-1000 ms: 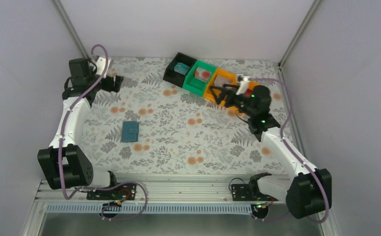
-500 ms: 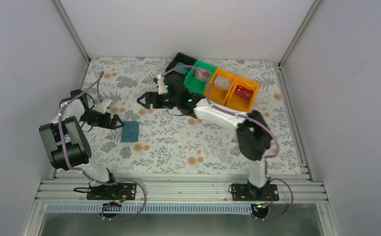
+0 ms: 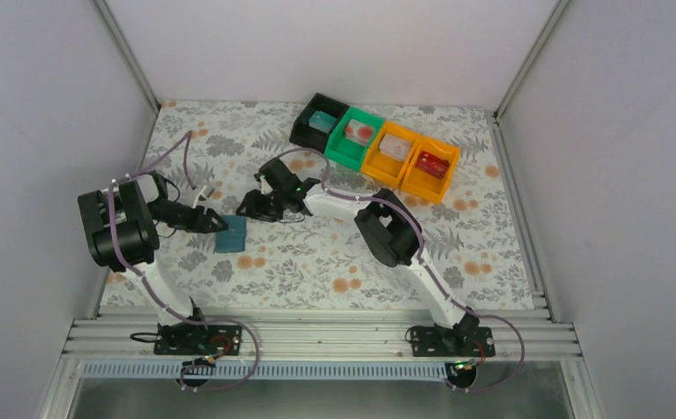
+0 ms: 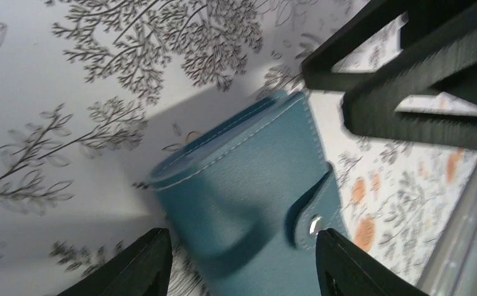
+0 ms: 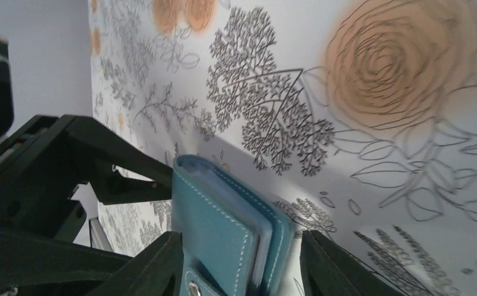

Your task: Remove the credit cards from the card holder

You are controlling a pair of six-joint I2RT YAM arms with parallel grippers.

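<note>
On table [image 3: 317, 257], card holder [image 3: 231, 234] closed; left gripper [image 3: 219, 225], right gripper [image 3: 245, 210] straddle it

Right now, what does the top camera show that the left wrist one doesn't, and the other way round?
Top only: the bins along the back, with cards in them. Left wrist only: the snap and stitching on the wallet. Both: the closed wallet lying on the floral table, with the left fingers and right fingers close to it.
</note>
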